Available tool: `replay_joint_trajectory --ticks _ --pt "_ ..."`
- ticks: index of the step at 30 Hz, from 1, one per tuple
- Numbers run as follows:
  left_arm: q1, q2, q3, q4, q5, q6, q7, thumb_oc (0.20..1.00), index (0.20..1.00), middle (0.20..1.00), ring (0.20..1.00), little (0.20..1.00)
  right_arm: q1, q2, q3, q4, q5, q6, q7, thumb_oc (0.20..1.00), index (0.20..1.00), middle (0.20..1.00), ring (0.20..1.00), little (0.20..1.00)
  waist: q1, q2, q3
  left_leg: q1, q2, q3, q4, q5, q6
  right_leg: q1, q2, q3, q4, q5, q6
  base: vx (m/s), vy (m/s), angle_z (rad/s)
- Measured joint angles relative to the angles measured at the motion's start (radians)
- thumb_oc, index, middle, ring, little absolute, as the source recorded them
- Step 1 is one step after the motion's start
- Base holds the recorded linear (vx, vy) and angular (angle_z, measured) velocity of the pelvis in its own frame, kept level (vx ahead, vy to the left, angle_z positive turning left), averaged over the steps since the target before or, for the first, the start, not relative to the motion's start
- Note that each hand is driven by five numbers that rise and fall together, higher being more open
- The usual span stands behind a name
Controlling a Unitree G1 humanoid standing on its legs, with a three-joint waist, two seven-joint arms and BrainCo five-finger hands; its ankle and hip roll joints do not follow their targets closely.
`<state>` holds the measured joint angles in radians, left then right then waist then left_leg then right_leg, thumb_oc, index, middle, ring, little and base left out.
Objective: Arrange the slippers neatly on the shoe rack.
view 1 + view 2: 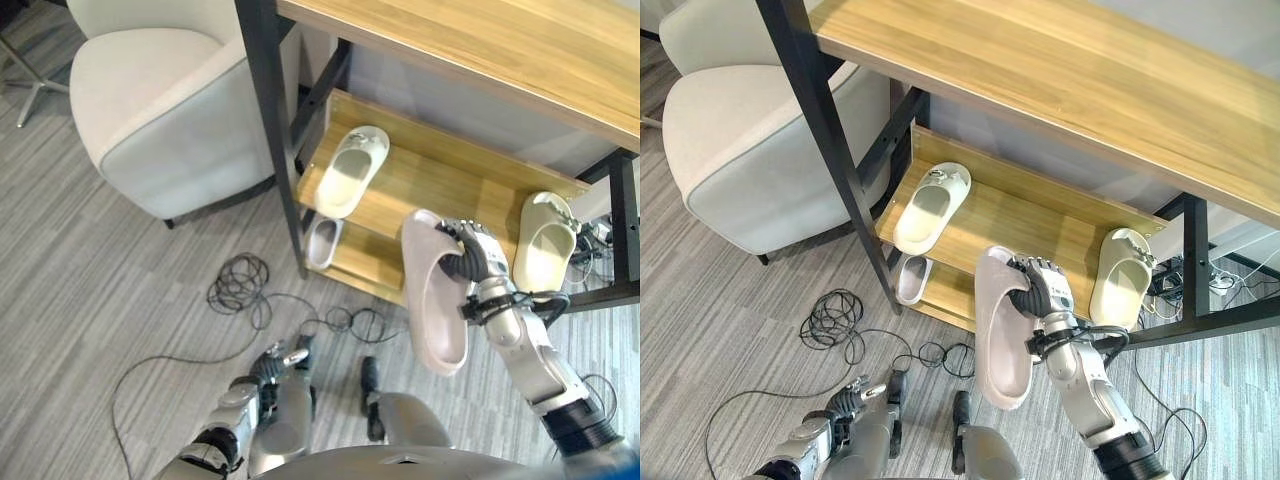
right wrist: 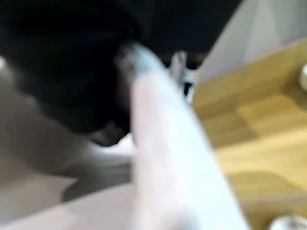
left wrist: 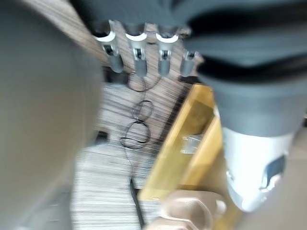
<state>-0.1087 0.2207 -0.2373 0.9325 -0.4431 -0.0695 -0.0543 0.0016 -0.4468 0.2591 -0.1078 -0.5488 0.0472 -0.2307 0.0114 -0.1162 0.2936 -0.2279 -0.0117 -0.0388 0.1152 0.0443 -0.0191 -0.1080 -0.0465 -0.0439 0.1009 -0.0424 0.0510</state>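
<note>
Right hand point(image 1: 1040, 290): you grip the pale pink slipper point(image 1: 1000, 330) by its edge, sole outward, aloft in front of the shoe rack point(image 1: 1040, 225).
Why: the shelf gap between two cream slippers point(image 1: 930, 207) looks free.
Left hand point(image 1: 275, 365): low, fingers relaxed, idle.

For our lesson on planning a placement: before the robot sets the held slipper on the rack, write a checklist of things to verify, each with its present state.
1. Right hand curled round the pale pink slipper: ok.
2. Free space on the middle shelf between the two cream slippers: ok.
3. Held slipper lined up with those, toe inward: not ok, it hangs in front of the rack.
4. Grey slipper on the lower shelf out of the way: ok.
5. Left hand low and idle: ok.
6. Grip firmness: cannot tell.
</note>
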Motion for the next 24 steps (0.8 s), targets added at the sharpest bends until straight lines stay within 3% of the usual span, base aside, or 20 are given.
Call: replay_joint_trajectory --ticks 4,5,7,9,10,12,17,24 --pt "0.008 0.019 0.001 -0.108 -0.002 -0.017 0.04 1.0 1.0 1.0 1.0 1.0 0.052 0.001 0.001 -0.03 0.015 -0.016 0.028 0.2 0.2 0.2 0.2 0.2 0.001 -0.014 0.011 -0.002 -0.001 -0.003 0.034 -0.017 0.005 -0.01 -0.002 -0.002 0.055 -0.029 -0.01 -0.05 0.003 0.03" --pt "0.01 0.046 0.01 -0.067 0.004 -0.078 0.022 1.0 1.0 1.0 1.0 1.0 0.06 0.017 0.016 0.01 0.017 -0.038 0.029 0.2 0.2 0.2 0.2 0.2 -0.002 -0.02 0.015 -0.008 -0.004 -0.01 0.057 -0.029 0.0 -0.019 -0.004 -0.004 0.091 -0.051 -0.008 -0.08 -0.002 0.07" --pt "-0.011 0.067 0.048 0.009 0.011 -0.117 0.021 1.0 1.0 1.0 1.0 1.0 0.086 0.038 0.03 0.017 0.019 -0.044 0.029 0.2 0.2 0.2 0.2 0.2 -0.018 -0.02 0.03 -0.037 -0.005 -0.017 0.099 -0.046 0.005 -0.049 -0.005 -0.012 0.135 -0.075 -0.011 -0.06 -0.02 0.12" --pt "-0.057 0.062 0.102 0.034 0.025 -0.112 0.075 1.0 1.0 1.0 1.0 1.0 0.144 0.029 0.036 -0.038 0.033 -0.077 0.047 0.2 0.2 0.2 0.2 0.2 -0.011 -0.012 0.07 -0.062 -0.007 -0.025 0.145 -0.057 0.01 -0.072 -0.008 -0.023 0.185 -0.095 -0.015 -0.04 0.002 0.16" --pt "-0.016 0.11 0.054 -0.138 0.028 -0.123 0.108 1.0 1.0 1.0 1.0 1.0 0.185 0.021 0.036 -0.068 0.037 -0.098 0.055 0.2 0.2 0.2 0.2 0.2 -0.002 -0.013 0.086 -0.068 -0.008 -0.026 0.166 -0.064 0.007 -0.08 -0.009 -0.022 0.216 -0.102 -0.008 -0.05 0.021 0.11" --pt "0.038 0.146 0.035 -0.311 -0.001 -0.171 0.082 1.0 1.0 1.0 1.0 1.0 0.21 0.011 0.035 -0.062 0.038 -0.099 0.072 0.2 0.2 0.2 0.2 0.2 0.001 -0.011 0.097 -0.069 -0.013 -0.027 0.205 -0.086 0.007 -0.081 -0.015 -0.023 0.265 -0.128 -0.017 -0.06 0.025 0.04" --pt "0.08 0.142 0.03 -0.409 -0.047 -0.141 0.077 1.0 1.0 1.0 1.0 1.0 0.192 0.003 0.027 -0.049 0.037 -0.095 0.071 0.2 0.2 0.2 0.2 0.2 -0.01 0.028 0.116 -0.152 -0.022 -0.031 0.313 -0.122 0.014 -0.17 -0.023 -0.023 0.389 -0.179 -0.027 -0.07 -0.008 0.03" --pt "0.079 0.141 0.028 -0.356 -0.02 -0.149 0.123 1.0 1.0 1.0 1.0 1.0 0.141 0.001 0.027 -0.025 0.033 -0.096 0.045 0.2 0.2 0.2 0.2 0.2 -0.017 0.035 0.114 -0.319 -0.023 -0.038 0.503 -0.187 0.015 -0.34 -0.023 -0.023 0.584 -0.248 -0.044 -0.05 -0.029 0.02"
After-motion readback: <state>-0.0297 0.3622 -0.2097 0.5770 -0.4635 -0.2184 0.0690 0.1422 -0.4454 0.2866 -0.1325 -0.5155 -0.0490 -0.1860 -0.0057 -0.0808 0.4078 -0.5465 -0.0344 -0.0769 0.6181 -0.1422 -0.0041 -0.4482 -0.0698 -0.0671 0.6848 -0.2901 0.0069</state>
